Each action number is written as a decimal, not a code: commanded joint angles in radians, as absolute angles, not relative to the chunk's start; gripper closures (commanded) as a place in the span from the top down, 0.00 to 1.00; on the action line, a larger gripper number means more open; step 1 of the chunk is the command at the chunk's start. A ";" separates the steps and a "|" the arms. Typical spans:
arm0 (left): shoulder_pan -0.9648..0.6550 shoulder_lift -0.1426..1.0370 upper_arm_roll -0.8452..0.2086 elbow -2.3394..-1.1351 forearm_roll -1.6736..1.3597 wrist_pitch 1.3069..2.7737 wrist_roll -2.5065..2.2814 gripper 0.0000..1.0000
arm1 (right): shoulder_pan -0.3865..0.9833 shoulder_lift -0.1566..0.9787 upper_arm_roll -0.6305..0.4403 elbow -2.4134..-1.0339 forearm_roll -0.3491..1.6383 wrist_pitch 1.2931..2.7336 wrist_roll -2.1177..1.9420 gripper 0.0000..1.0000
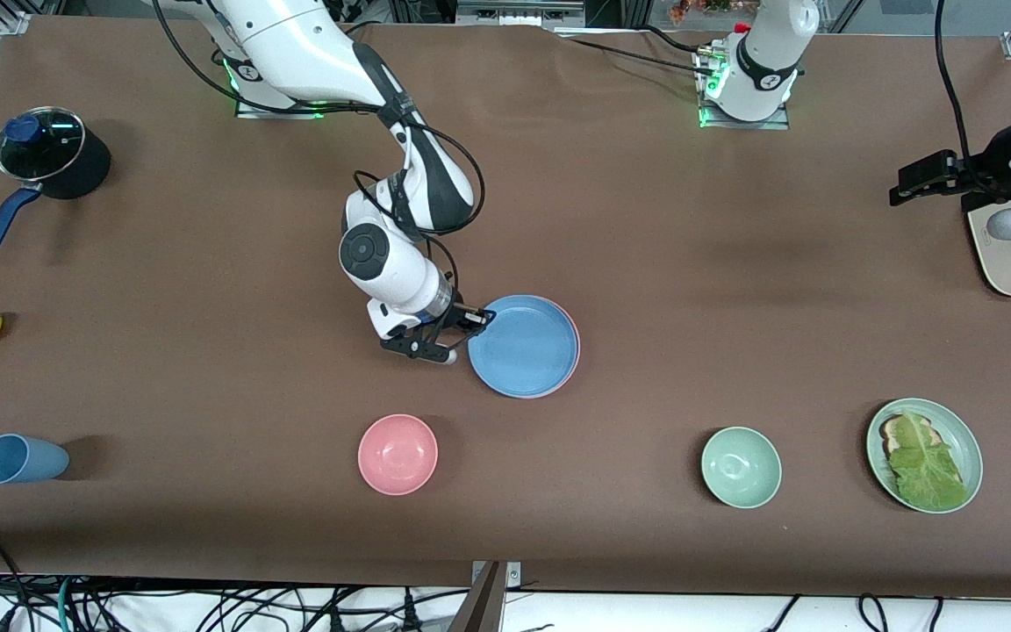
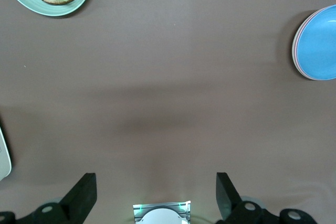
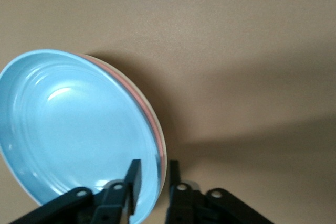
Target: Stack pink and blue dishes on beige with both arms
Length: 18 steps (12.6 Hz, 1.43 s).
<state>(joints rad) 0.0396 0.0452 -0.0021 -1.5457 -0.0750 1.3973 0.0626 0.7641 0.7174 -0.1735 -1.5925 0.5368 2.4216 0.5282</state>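
Near the middle of the table, in the front view, the blue plate (image 1: pixel 523 346) is seen lying on top of the pink plate (image 1: pixel 572 339), of which only a thin rim shows. The right gripper (image 1: pixel 460 336) is placed at the stack's edge toward the right arm's end. The left gripper (image 1: pixel 925 178) is held up over the left arm's end of the table, where that arm waits. A pink bowl (image 1: pixel 397 454) and a green bowl (image 1: pixel 741 467) are set nearer the camera.

In the left wrist view, the left gripper's fingers (image 2: pixel 83 199) are spread wide with nothing between them.

In the right wrist view, the right gripper (image 3: pixel 153 178) is shown slightly parted, its fingers astride the rim of the stack. A pale beige plate (image 3: pixel 158 124) is glimpsed as a thin edge beneath the pink one.
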 commanded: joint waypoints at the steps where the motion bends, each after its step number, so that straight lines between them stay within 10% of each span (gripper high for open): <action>1: 0.043 0.049 -0.009 -1.532 -0.051 1.396 0.081 1.00 | 0.776 0.692 -0.215 -1.577 0.520 2.349 0.518 1.00; 12: 0.041 0.054 -0.009 -1.531 -0.051 1.396 0.092 1.00 | 0.775 0.393 -0.679 -1.574 0.302 1.801 0.034 1.00; 18: 0.041 0.054 -0.009 -1.531 -0.054 1.396 0.092 1.00 | 0.707 0.400 -0.796 -1.266 0.229 1.387 0.011 1.00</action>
<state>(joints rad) 0.0394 0.0491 -0.0035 -1.5451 -0.0750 1.3973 0.0702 0.7420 0.3675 -0.8086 -1.3691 0.2795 1.5038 0.0150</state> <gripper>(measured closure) 0.000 0.000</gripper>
